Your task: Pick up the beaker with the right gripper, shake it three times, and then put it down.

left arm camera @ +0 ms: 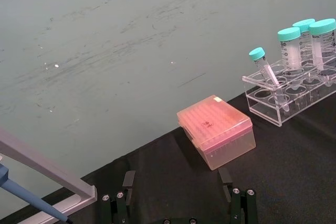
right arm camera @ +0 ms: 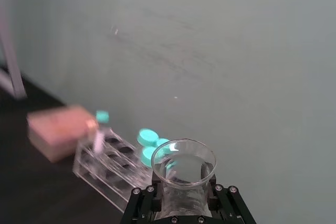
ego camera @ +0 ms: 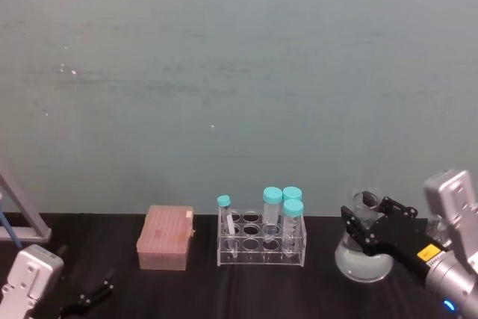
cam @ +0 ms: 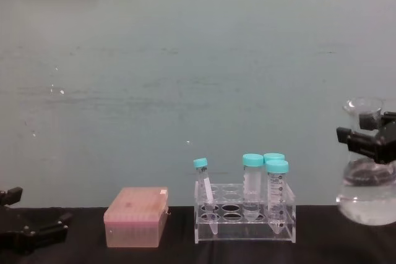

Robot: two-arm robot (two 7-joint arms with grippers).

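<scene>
The beaker (ego camera: 364, 259) is a clear glass conical flask with clear liquid in its wide base, just right of the tube rack. My right gripper (ego camera: 368, 218) is shut on its narrow neck below the flared rim. In the chest view the beaker (cam: 366, 205) hangs at the right edge, its base a little above the black table, with the right gripper (cam: 365, 134) clamped on the neck. The right wrist view looks down into the beaker's mouth (right arm camera: 184, 163) between the right gripper's (right arm camera: 181, 195) black fingers. My left gripper (ego camera: 89, 296) rests open at the table's near left corner.
A clear rack (ego camera: 261, 240) with several teal-capped tubes stands mid-table, just left of the beaker. A pink tip box (ego camera: 166, 238) sits further left. A grey stand (ego camera: 22, 211) is at the far left edge. A teal wall rises close behind the black table (ego camera: 224, 289).
</scene>
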